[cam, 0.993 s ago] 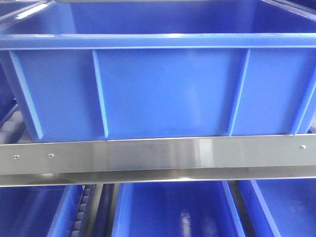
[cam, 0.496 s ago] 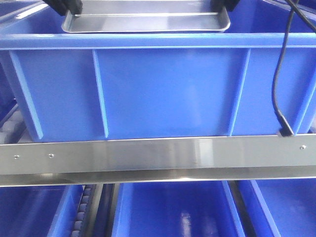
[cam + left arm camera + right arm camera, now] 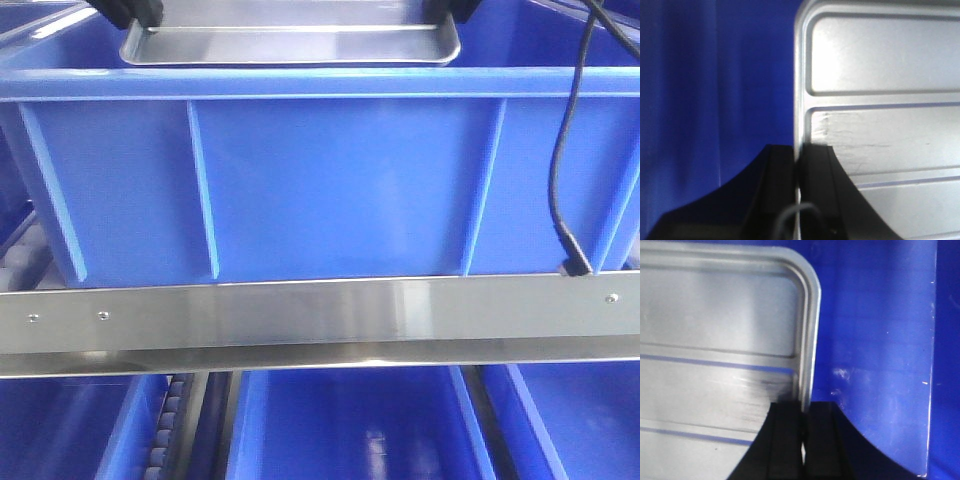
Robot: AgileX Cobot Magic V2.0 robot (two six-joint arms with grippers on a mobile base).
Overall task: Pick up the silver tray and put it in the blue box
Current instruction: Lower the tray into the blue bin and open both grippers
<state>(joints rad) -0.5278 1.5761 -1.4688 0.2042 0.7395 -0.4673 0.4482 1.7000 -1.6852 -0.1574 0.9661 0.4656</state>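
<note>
Steel shelf rail (image 3: 320, 315) crosses the front view, with the blue box (image 3: 340, 180) just behind it and more blue crates (image 3: 350, 420) on the level below. Both my arms come down over the box's open top, one at each short end of the silver tray (image 3: 290, 45). My left tool (image 3: 797, 157) is pinched onto the tray's left rim and my right tool (image 3: 803, 412) onto its right rim. The tray hangs level over the opening, just behind the box's near rim. Only the wrist views show the tray's raised floor lines with blue plastic beyond its edge. Only the front view shows a black cable (image 3: 565, 150) drooping across the box's right side.
</note>
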